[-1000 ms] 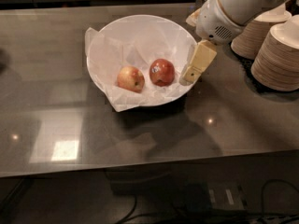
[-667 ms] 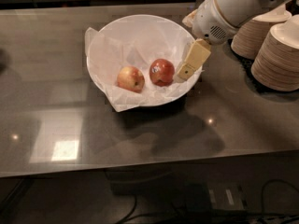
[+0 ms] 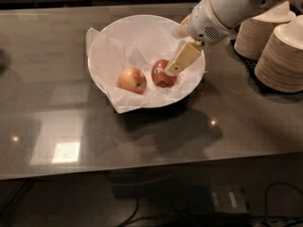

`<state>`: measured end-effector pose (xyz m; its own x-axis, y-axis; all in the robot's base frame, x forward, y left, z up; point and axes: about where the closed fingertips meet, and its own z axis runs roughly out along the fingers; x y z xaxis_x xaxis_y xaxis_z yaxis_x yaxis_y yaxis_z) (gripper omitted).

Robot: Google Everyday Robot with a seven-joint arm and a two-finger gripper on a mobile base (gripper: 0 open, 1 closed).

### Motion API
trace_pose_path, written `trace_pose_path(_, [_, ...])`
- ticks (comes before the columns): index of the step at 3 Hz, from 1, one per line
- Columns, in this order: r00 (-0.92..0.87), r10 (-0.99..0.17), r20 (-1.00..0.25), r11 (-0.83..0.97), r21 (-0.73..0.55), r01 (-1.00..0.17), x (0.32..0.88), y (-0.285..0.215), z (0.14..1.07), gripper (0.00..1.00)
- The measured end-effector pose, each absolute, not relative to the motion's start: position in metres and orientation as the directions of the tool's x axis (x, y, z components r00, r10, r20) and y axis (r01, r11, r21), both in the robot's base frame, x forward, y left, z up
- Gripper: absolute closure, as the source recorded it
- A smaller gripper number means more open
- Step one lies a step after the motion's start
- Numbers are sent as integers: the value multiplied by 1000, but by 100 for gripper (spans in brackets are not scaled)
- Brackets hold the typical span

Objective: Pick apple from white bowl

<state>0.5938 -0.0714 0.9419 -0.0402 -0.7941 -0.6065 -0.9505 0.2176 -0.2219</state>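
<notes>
Presently inside wide white paper-lined bowl, right of centre: glossy deep-red apple, just beside paler yellow-red apple. Cream robot gripper angled down across bowl's right rim, overlapping deep-red apple's upper right. Grip state: open, empty.

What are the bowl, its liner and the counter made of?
Bowl: smooth white, likely ceramic or plastic. Liner: crinkled white paper, creased. Counter: dark polished stone or glass, mirrors lights. Claw is over the bowl, at the red apple.
</notes>
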Motion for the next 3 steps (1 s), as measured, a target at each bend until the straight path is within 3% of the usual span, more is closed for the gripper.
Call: trace_pose_path(3, [67, -877, -476, 84, -289, -954, 601, -56, 897, 21])
